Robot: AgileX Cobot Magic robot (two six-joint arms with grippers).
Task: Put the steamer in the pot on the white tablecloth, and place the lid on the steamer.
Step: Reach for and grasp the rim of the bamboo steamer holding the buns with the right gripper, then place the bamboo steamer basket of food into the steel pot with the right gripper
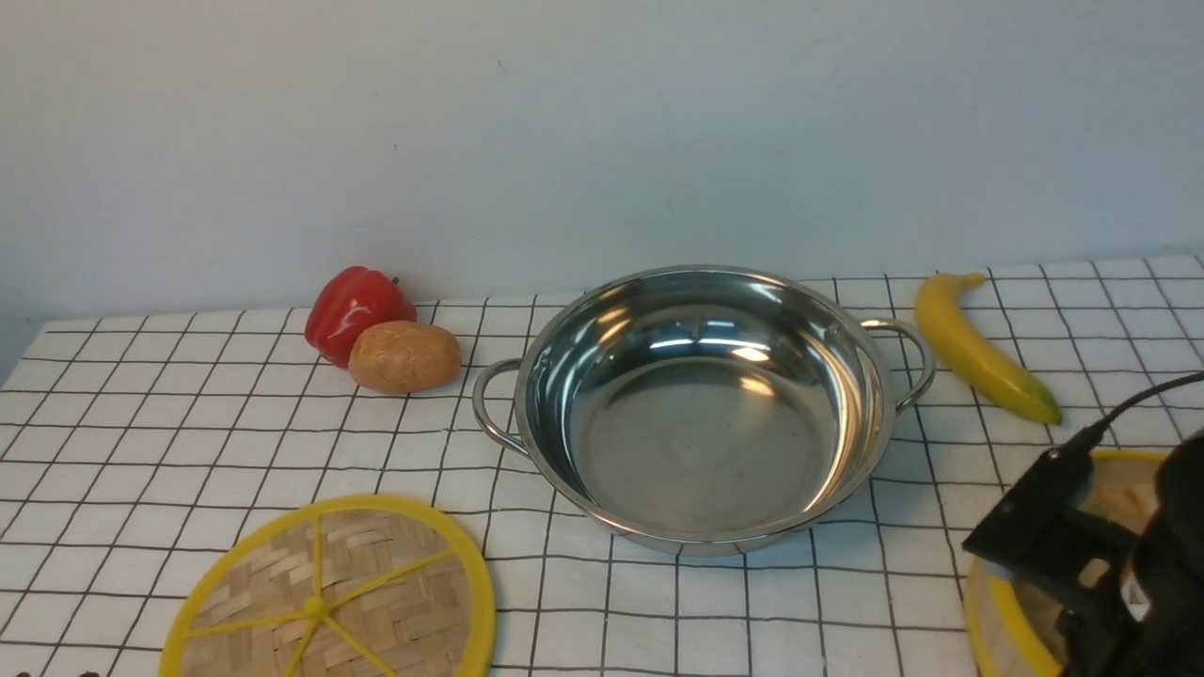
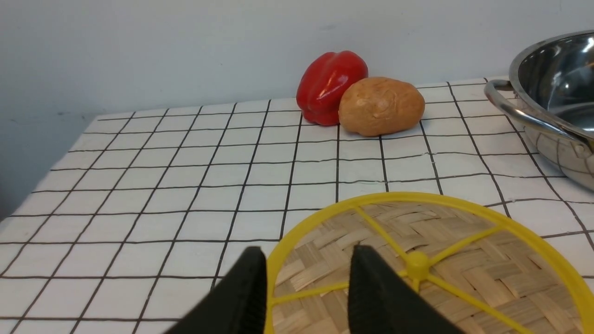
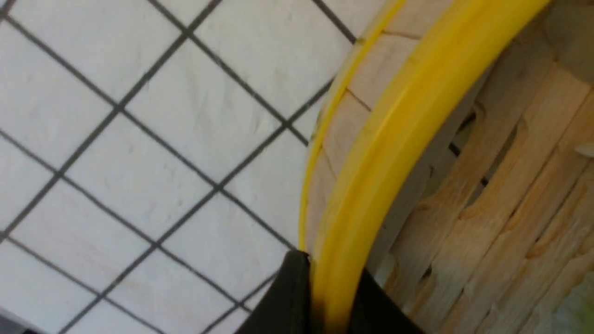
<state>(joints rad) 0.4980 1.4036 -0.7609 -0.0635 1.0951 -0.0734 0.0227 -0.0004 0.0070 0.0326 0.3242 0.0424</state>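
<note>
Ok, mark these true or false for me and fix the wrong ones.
1. The pot is empty. True.
2. The lid sits on the steamer. False: it lies flat on the tablecloth, front-left of the pot.
3. The right gripper is clamped on the steamer's yellow rim. True.
4. The banana lies in the pot. False: it lies on the tablecloth, right of the pot.
5. The left gripper is shut. False: its jaws stand apart.

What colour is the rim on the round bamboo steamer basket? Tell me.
The round bamboo steamer basket has a yellow rim, clearest in the right wrist view.
</note>
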